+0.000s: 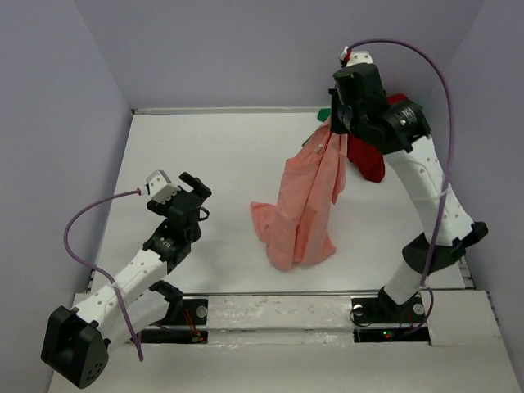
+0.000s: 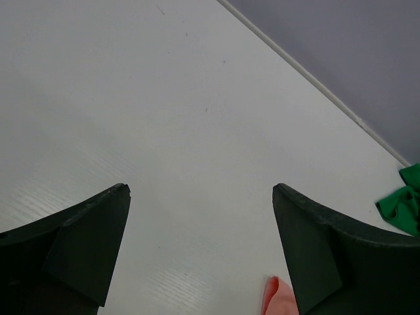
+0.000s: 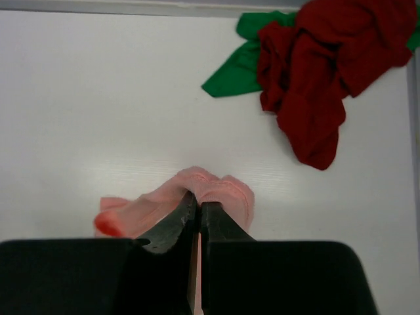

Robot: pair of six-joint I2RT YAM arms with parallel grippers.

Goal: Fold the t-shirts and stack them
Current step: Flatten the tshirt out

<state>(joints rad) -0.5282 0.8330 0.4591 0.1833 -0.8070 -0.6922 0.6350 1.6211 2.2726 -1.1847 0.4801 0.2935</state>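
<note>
Hanging from the right gripper (image 1: 331, 129) in the upper right of the top view, the salmon-pink shirt (image 1: 304, 209) drapes down to the worktop (image 1: 196, 139), its lower end bunched on the surface near the middle of the frame. The right wrist view shows the fingers pinched shut on a stitched edge of it. Lifting by one edge likely lets the cloth fall open so it can be spread flat for folding. The dark red shirt (image 3: 321, 65) lies crumpled at the upper right, partly over the bright green shirt (image 3: 233, 65), both unfolded. The left gripper (image 1: 193, 187) hovers at the left of the frame, fingers spread wide and empty, probably placed to catch a second edge.
</note>
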